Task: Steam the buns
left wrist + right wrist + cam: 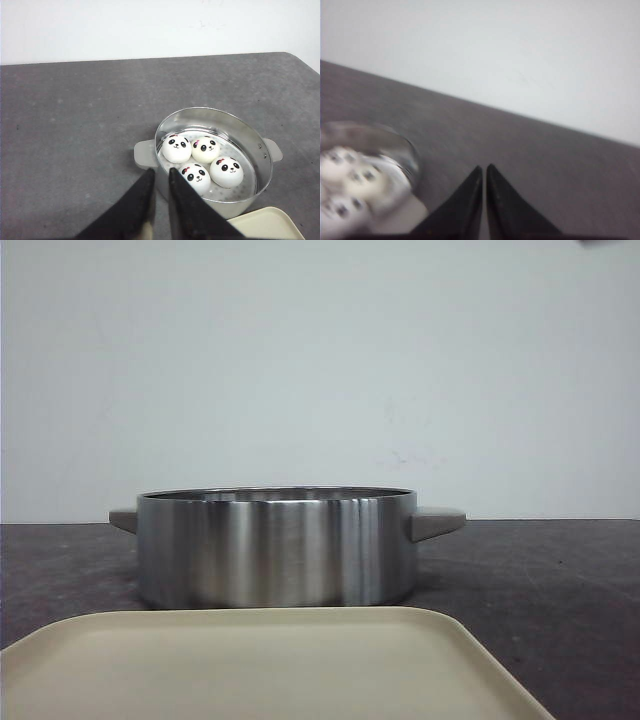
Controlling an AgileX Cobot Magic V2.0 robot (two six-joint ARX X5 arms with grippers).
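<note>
Four buns [205,160] sat in one pot [260,150], lower right of frame; one tray [270,665] adjacent. Left gripper [160,175] and right gripper [484,170] nearly closed, empty.

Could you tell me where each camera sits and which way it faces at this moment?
Front view: low at table height, facing forward at the steel pot behind a beige tray; a blurred bit of the robot shows at the top right edge.
Left wrist view: above the table, looking down into the pot at four buns; left pincer shut.
Right wrist view: blurred, table and wall; right pincer shut.
Shared: both wrist views show the buns.
</note>
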